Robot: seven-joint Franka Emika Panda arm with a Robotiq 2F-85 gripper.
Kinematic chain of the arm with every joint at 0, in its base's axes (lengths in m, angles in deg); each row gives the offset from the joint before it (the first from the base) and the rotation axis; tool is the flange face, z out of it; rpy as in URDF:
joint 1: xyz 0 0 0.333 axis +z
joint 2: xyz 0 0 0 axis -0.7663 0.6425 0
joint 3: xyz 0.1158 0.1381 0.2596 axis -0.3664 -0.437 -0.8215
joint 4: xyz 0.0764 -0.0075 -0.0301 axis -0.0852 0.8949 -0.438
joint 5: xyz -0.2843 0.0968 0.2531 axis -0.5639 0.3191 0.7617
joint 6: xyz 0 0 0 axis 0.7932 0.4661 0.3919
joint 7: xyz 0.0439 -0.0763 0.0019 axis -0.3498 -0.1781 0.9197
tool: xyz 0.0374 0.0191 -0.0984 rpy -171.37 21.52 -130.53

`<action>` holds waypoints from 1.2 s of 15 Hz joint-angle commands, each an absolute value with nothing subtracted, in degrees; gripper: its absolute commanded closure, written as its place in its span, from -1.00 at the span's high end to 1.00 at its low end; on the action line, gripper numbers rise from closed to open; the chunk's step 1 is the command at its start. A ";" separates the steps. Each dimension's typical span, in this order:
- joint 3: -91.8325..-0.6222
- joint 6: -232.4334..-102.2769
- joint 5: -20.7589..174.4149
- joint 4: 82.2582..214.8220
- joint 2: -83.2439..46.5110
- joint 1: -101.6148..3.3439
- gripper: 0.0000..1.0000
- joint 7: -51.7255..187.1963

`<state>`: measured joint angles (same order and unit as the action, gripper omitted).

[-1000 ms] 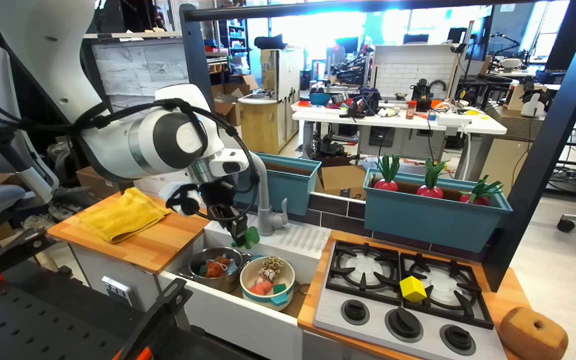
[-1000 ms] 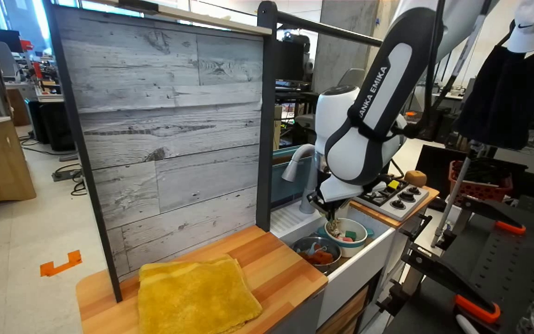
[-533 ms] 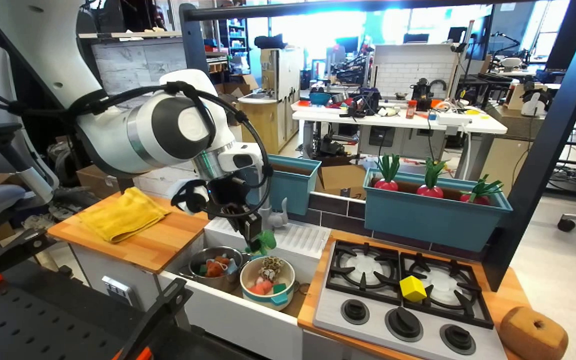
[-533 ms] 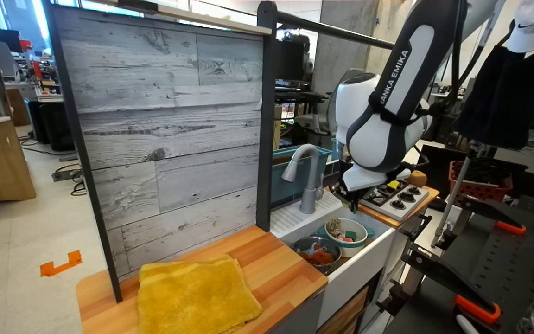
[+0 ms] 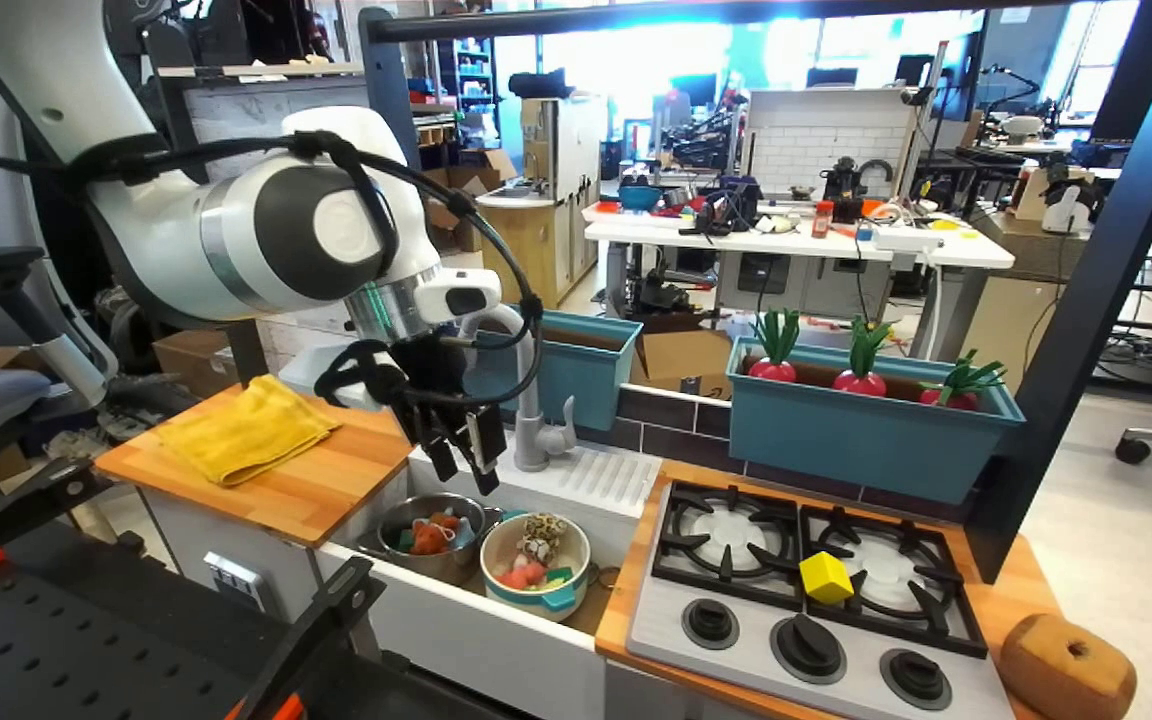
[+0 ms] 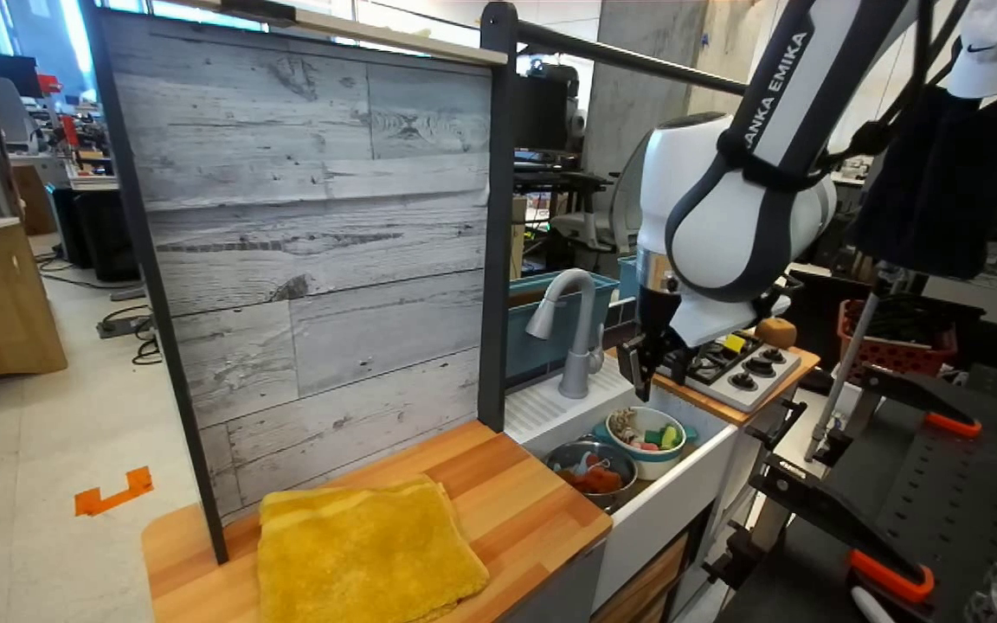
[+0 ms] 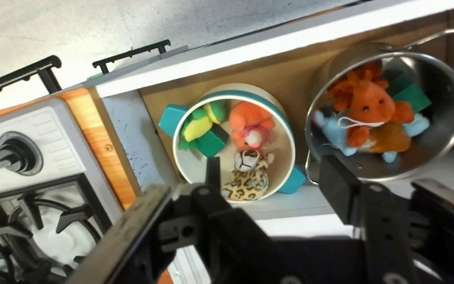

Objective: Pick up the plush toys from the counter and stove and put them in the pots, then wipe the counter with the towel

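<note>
Green-and-yellow plush toy (image 7: pixel 198 128) released into cream pot (image 7: pixel 282 157)

Moments earlier, the gripper (image 5: pixel 467 480) had pinched that toy; at this stage its jaws stood spread, higher than the cream pot. The green-and-yellow plush toy lay inside the round pot, against an angular green block (image 7: pixel 214 142) and near a leopard-print plush (image 7: pixel 248 185). Just beside the cream pot, the shiny steel pot (image 7: pixel 445 114) contained a fuzzy orange plush (image 7: pixel 371 102). Well apart from the cream pot, the soft yellow towel (image 5: pixel 246 430) lay on the wooden counter (image 6: pixel 542 519).

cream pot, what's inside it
The cream pot holds a green-and-yellow plush toy, a green block, an orange plush toy and a leopard-print plush toy; whatever lies beneath them is covered.
</note>
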<state>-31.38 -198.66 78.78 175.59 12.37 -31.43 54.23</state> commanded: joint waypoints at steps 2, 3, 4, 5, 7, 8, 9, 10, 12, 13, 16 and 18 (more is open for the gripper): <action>-18.79 -206.06 75.34 184.79 6.08 -25.52 1.00 49.48; -15.99 -207.08 76.25 185.62 5.88 -24.78 1.00 48.57; -13.17 -208.03 77.15 185.75 6.31 -24.31 1.00 47.88; -10.99 -208.72 78.29 185.60 6.79 -24.18 1.00 47.28; -12.45 -207.37 78.93 183.99 7.62 -25.63 1.00 49.51; -10.82 -207.95 79.48 183.97 7.65 -25.65 1.00 49.38; -10.03 -208.07 79.66 183.93 7.66 -25.65 1.00 49.26; -9.89 -208.09 79.76 183.91 7.67 -25.62 1.00 48.97; -9.95 -208.09 79.88 183.92 7.74 -25.23 1.00 48.40; -11.25 -210.20 80.61 183.78 7.82 -26.23 1.00 47.93; -14.31 -206.16 83.14 178.61 10.79 -31.74 1.00 47.78; -15.80 -202.98 84.79 173.06 14.87 -36.50 1.00 47.23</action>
